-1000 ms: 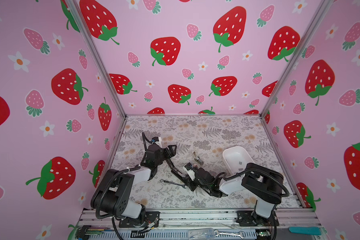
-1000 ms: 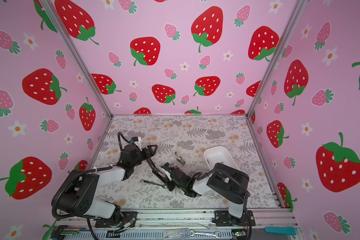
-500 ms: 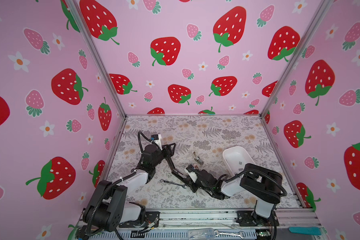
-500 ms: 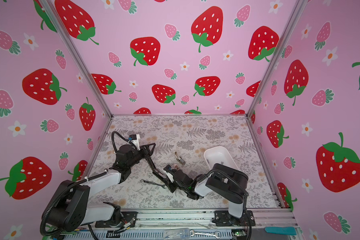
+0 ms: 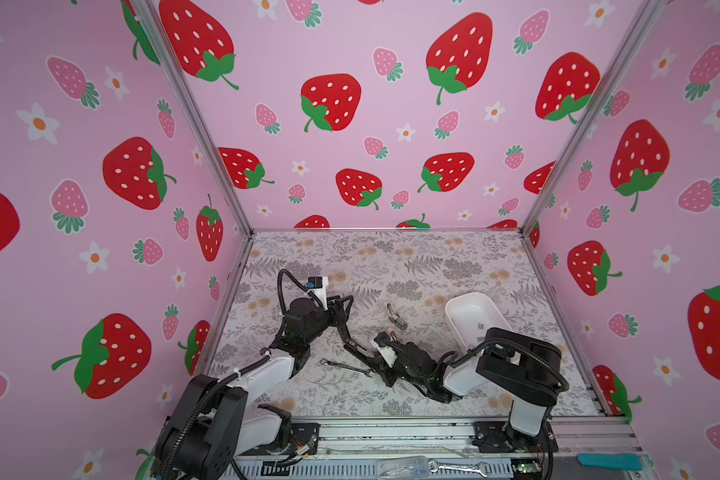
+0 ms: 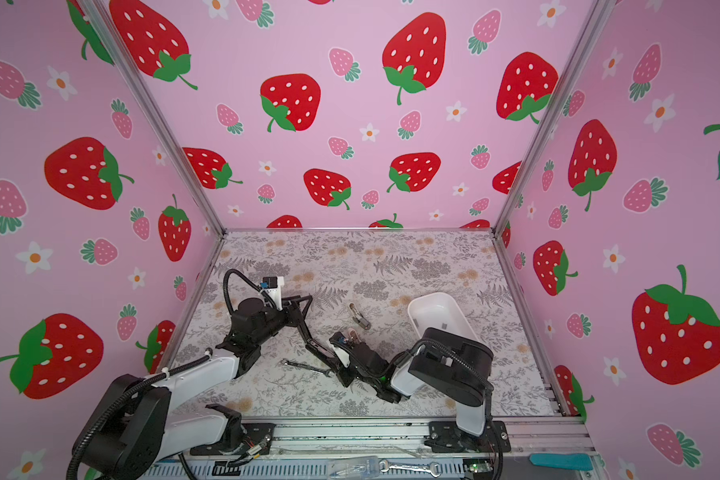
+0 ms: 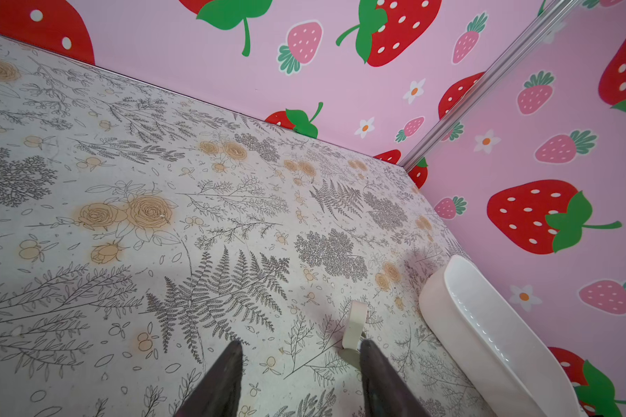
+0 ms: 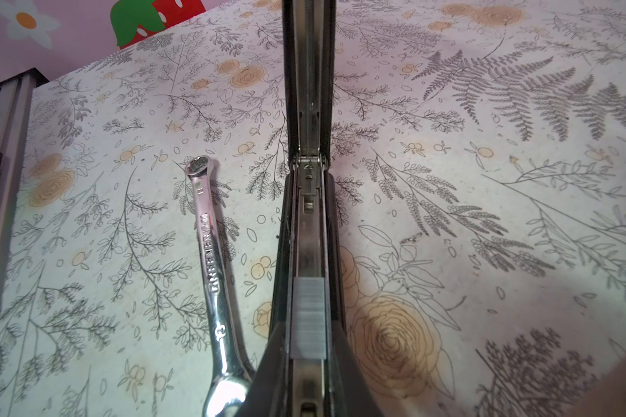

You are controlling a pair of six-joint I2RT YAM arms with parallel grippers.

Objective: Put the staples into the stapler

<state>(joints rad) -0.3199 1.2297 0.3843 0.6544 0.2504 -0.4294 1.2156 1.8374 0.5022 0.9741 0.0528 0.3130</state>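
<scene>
Compared with a second ago, the big black joint of your left arm has dropped toward the front-left corner of the table (image 5: 391,257). The left gripper (image 5: 347,300) has drawn its fingers closer together. The stapler (image 5: 352,345) has hardly changed: its black lid still stands steeply up from the hinge, with its upper end right under that gripper. Your right arm has hardly moved.

You will find the stapler near the front edge of the table, a little left of the middle. In the right wrist view it lies opened, with black sides around a silver channel and the lid rising out of view past the hinge. A grey block of staples (image 8: 308,317) sits in that channel, at the end between the fingers of the right gripper (image 8: 308,337). That gripper is clamped on the stapler's base from both sides. A wrench (image 8: 210,260) lies just beside the stapler, on the front-edge side.

In the left wrist view, your left gripper has its fingers apart with only bare table between them, so it grips nothing. No view shows whether it touches the lid.
</scene>
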